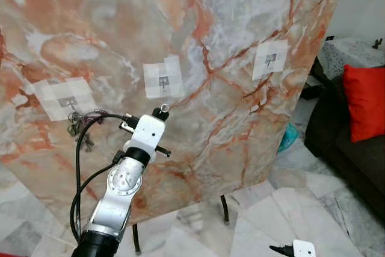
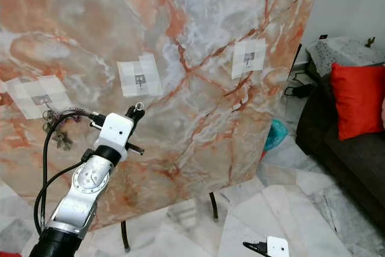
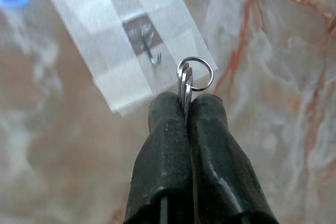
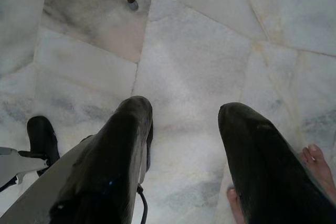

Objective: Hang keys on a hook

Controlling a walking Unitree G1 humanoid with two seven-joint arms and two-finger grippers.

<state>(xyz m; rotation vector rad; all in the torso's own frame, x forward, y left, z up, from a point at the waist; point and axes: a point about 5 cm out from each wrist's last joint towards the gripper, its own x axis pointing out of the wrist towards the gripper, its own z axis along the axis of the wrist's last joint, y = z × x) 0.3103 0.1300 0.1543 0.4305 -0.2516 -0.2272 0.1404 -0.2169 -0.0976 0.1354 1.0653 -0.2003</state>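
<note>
Silver left arm (image 1: 117, 194), white wrist block (image 1: 146, 132), black cable (image 1: 78, 167) looping at nine o'clock; glossy black rounded fingers (image 3: 168, 145).

I can read no words, numbers, labels or brand marks anywhere in front of me. The marble board (image 1: 240, 124) carries only its orange veining, a bunch of keys on the left hook and pale taped patches (image 1: 163, 78), each blank apart from a small metal hook (image 3: 152, 56). My wrist casing (image 1: 146, 132), just below the middle patch, is plain white with no lettering I can make out.
</note>
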